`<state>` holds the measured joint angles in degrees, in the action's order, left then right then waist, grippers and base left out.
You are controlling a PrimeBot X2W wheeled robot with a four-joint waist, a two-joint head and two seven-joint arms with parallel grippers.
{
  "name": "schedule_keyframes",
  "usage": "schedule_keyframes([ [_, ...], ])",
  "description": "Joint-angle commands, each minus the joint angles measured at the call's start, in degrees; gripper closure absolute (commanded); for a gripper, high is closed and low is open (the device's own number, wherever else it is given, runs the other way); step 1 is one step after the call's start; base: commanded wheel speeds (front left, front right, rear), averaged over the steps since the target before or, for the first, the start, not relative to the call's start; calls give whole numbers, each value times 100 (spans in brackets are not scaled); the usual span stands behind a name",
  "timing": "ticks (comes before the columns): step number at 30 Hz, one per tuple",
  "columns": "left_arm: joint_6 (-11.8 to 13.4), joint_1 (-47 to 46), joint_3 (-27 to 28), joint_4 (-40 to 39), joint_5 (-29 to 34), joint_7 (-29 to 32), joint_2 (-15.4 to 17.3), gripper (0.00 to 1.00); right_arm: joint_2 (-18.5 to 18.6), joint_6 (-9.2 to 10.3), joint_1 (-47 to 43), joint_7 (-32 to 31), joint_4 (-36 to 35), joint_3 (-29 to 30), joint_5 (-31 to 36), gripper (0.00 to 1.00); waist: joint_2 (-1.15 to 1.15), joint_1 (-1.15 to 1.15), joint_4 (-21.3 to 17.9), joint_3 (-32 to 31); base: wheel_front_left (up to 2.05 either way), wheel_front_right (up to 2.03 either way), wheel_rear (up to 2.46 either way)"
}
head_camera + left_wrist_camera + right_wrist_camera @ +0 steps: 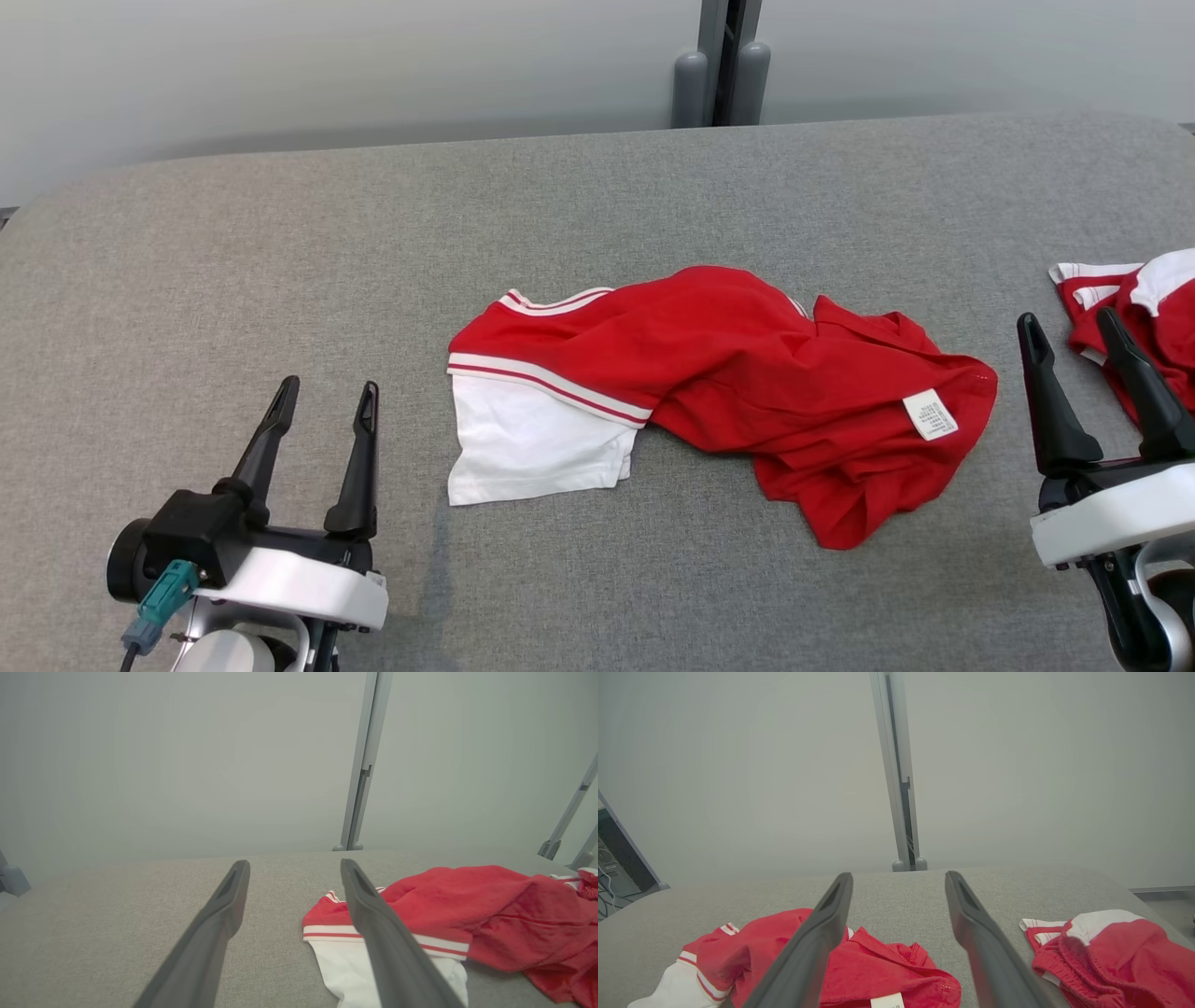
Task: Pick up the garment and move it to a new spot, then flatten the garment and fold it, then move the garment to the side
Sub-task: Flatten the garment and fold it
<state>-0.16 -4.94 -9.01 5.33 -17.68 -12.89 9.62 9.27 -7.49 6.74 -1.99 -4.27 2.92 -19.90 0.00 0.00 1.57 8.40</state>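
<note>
Head view: red garment (728, 373) is lying crumpled mid-table (280, 233), its white panel (532, 448) pointing toward the left gripper (330, 385) and its care label (930, 414) facing up near the right gripper (1067, 320). Both pincers are standing wide, gripping nothing, apart from the cloth

Left wrist view: striped hem (327, 931) is sitting just beside 1 finger

Right wrist view: a 2nd garment (1111, 956) is lying off to the side

Judgement: the cloth is looking light, soft and limp, likely sagging when lifted; pinching a raised fold or the firmer striped hem is looking best
</note>
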Motion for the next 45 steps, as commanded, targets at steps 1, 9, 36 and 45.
schedule_keyframes([
  [1,35,-35,4,-25,-4,-8,37,0,26,0,-37,-40,-17,4,50,0,0,0,-1,2,0,0,0],
  [9,-7,-422,-227,49,142,292,69,0,82,0,47,-179,-107,65,145,0,0,0,19,233,0,0,0],
  [36,-429,-575,-729,1191,-644,1890,-65,100,302,0,-93,-602,215,267,106,0,0,0,-142,874,0,0,0],
  [45,-373,-730,-710,1088,-637,1850,16,100,700,0,398,-784,1084,-42,-353,0,0,0,-75,1106,0,0,0],
])
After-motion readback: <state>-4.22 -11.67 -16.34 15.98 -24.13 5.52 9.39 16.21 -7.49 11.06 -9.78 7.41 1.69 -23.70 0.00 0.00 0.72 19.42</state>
